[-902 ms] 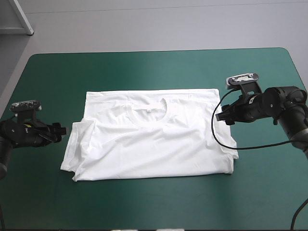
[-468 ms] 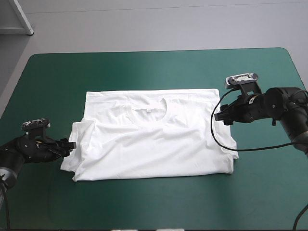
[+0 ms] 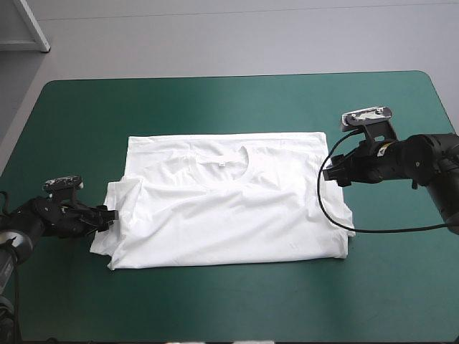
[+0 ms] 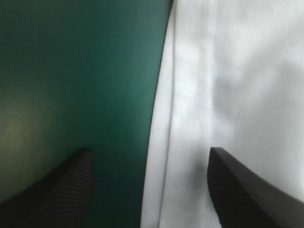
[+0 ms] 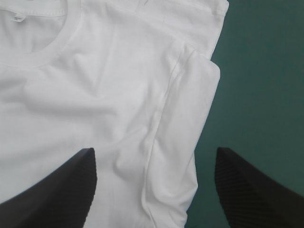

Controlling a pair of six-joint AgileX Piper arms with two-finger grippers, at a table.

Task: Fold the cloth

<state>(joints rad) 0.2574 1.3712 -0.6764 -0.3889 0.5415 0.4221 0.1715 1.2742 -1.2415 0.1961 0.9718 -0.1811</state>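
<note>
The white T-shirt (image 3: 229, 201) lies spread flat on the teal-green cover, collar toward the far edge, folded in on itself with both sleeves tucked. My left gripper (image 3: 107, 217) sits low at the shirt's left sleeve edge. In the left wrist view my left gripper (image 4: 151, 190) stands open, and the hemmed sleeve edge (image 4: 187, 118) runs between its fingers. My right gripper (image 3: 331, 172) hovers over the shirt's right side. In the right wrist view my right gripper (image 5: 154, 190) is open above the right sleeve (image 5: 190, 109), with the collar (image 5: 57, 47) ahead.
Bare teal-green cover (image 3: 215, 100) surrounds the shirt on all sides, widest on the left and right. A pale frame corner (image 3: 29, 25) stands off the table at the far left.
My left gripper has moved toward the near side and right, up to the shirt's left sleeve edge. My right gripper has shifted only slightly. The shirt has not moved.
</note>
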